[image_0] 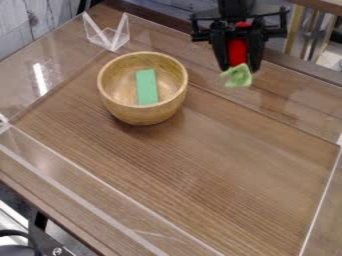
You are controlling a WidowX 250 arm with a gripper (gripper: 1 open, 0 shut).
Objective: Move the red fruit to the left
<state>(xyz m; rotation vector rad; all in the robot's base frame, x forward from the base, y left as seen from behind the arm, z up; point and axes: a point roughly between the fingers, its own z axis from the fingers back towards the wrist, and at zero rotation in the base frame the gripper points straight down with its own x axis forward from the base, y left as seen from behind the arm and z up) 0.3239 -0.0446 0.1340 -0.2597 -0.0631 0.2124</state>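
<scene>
The red fruit (pixel 238 52) is a small glossy red toy with a green leafy cap hanging below it. It is held up above the wooden table at the back right. My black gripper (pixel 238 62) comes down from the top edge and is shut on the fruit, one finger on each side. To its left stands the wooden bowl (pixel 120 108), well apart from the gripper.
A flat green block (pixel 146 86) lies inside the bowl. A clear folded plastic piece (pixel 104 33) stands at the back left. Low clear walls (pixel 160 222) edge the table (pixel 227 160) at the front and sides.
</scene>
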